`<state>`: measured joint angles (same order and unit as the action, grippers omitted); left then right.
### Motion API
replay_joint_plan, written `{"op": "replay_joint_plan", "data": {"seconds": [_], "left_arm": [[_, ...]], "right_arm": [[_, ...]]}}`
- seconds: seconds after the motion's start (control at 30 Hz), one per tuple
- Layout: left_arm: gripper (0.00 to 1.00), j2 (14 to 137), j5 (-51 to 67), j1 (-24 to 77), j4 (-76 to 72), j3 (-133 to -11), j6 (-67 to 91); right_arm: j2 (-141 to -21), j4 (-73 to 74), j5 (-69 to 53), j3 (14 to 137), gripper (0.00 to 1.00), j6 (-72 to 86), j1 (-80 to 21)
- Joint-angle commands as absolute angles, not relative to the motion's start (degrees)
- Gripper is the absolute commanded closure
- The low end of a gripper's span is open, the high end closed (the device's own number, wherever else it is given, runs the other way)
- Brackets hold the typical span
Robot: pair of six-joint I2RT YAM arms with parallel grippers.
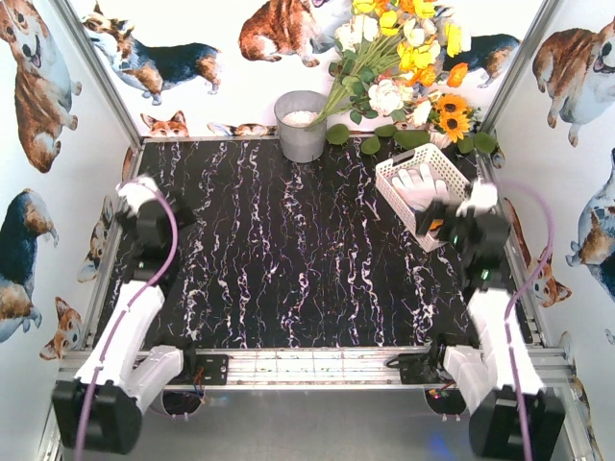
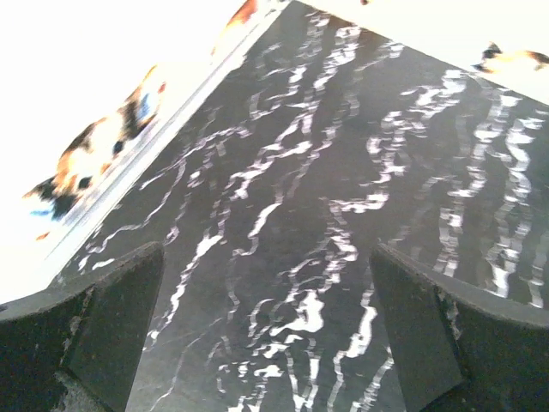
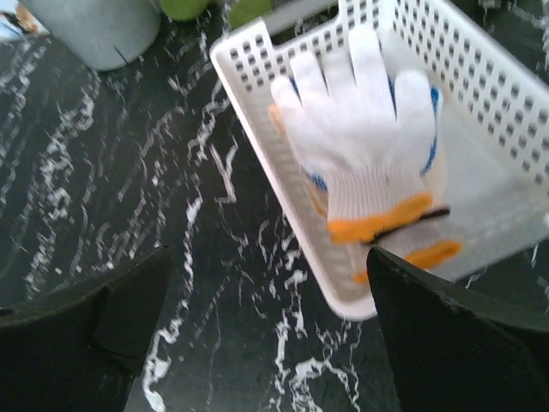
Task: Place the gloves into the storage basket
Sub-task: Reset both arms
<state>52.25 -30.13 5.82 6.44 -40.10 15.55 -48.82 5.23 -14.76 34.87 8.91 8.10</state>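
Observation:
The white slotted storage basket (image 1: 393, 174) stands at the back right of the black marble table, tilted in the top view. Inside it lie the gloves (image 3: 360, 146): a white knit one with an orange cuff on top, with blue-and-white and a second orange cuff showing beneath. In the top view the gloves (image 1: 417, 185) fill the basket's middle. My right gripper (image 3: 274, 339) hangs open just off the near corner of the basket (image 3: 249, 129), nothing between its fingers. My left gripper (image 2: 266, 335) is open over bare table at the far left (image 1: 137, 197).
A grey metal bucket (image 1: 301, 125) stands at the back centre, also in the right wrist view's top left corner (image 3: 94, 30). A bunch of artificial flowers (image 1: 404, 58) leans over the back right behind the basket. Corgi-print walls close in the table on three sides.

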Motion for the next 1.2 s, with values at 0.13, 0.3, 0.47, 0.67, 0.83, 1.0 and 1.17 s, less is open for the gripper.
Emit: {"op": "replay_joint_plan", "data": {"seconds": [0.13,0.3,0.47,0.67,0.83,1.0,1.17], "left_arm": [[0.00,53.57,-29.98,1.28,-32.38,-17.23,8.58],[0.01,64.09,-28.19,3.87,-51.55,-11.36,0.48],[0.01,76.91,-23.92,5.20,-64.90,-9.99,-3.05],[0.01,89.58,-20.42,5.31,-69.43,-14.48,-4.28],[0.01,88.89,-23.39,3.21,-63.33,-17.06,0.06],[0.01,89.27,-23.38,3.16,-64.92,-16.70,-0.15],[0.01,89.30,-23.38,3.19,-64.86,-16.69,-0.17]], "right_arm": [[-39.58,-20.39,-5.86,12.78,0.00,8.19,6.74],[-44.79,-33.59,-1.06,5.59,0.00,4.02,3.31],[-56.88,-39.49,-0.62,8.85,0.00,0.87,0.51],[-84.47,-55.35,-5.61,16.04,0.00,-2.50,-1.02],[-84.35,-51.60,-2.79,17.81,0.00,-0.42,-0.43],[-81.78,-41.79,-0.66,20.76,0.00,0.10,-0.44],[-84.22,-48.65,-0.56,19.12,0.00,0.09,-0.44]]}}
